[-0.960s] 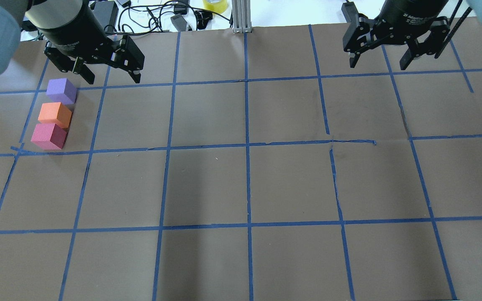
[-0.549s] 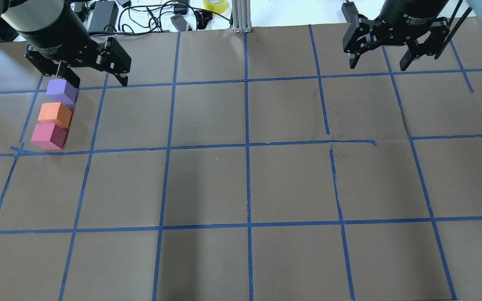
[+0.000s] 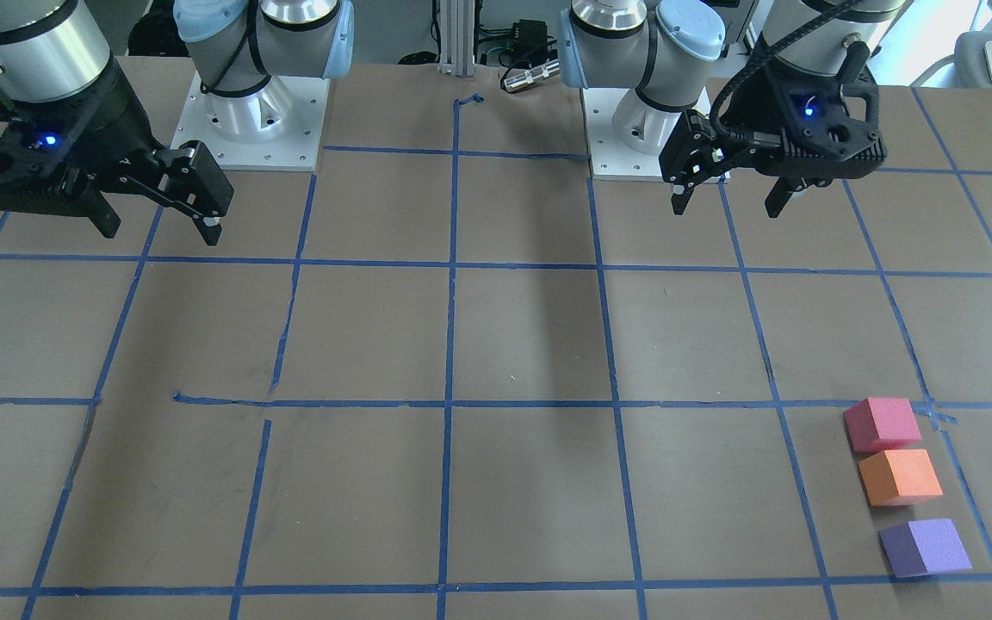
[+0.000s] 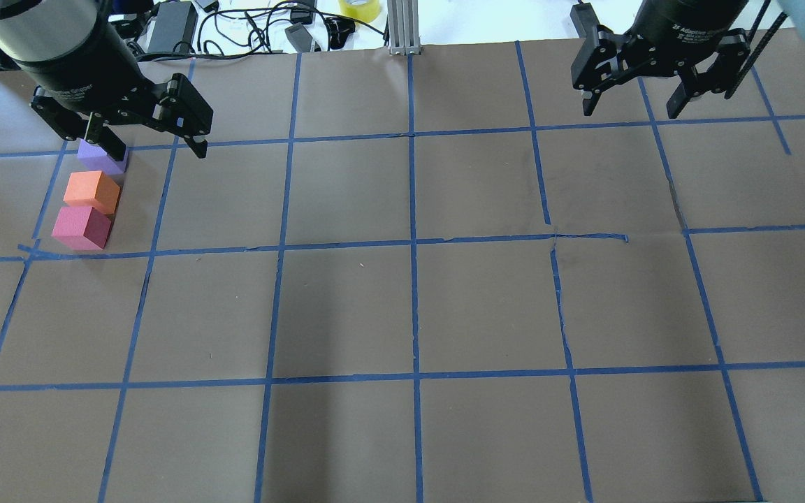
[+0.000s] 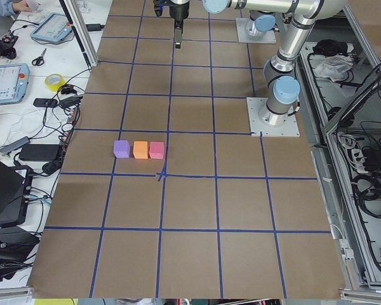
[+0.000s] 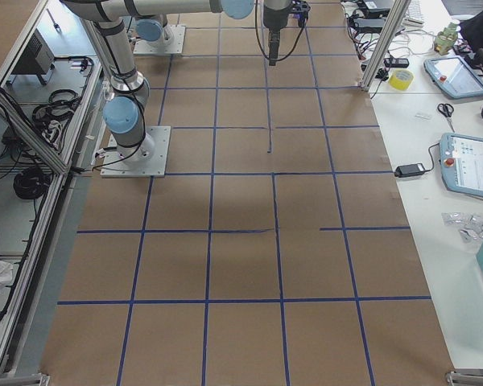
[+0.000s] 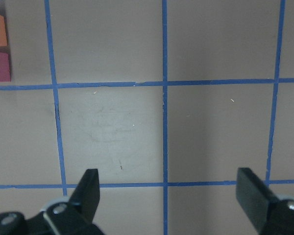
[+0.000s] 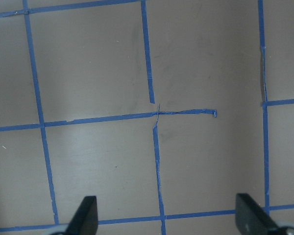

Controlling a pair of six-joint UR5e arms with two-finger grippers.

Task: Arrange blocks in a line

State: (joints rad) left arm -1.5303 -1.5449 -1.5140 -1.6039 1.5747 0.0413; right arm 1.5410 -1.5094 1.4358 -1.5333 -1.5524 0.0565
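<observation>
Three blocks (image 3: 899, 476) on brown paper (image 4: 346, 307) — blue tape grid (image 4: 414, 314); cables (image 4: 235, 35) behind.

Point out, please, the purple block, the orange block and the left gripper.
purple block (image 3: 925, 548), exterior front-facing view, middle of the cube.
orange block (image 3: 899, 474), exterior front-facing view, top face.
left gripper (image 3: 725, 209), exterior front-facing view, midway between its fingertips.

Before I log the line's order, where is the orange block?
Front-facing view, lower right, robot's left side: the orange block sits between the pinkish-red block and purple block.

Brown gridded table (image 4: 346, 307), three blocks (image 4: 91, 191) aligned
</observation>
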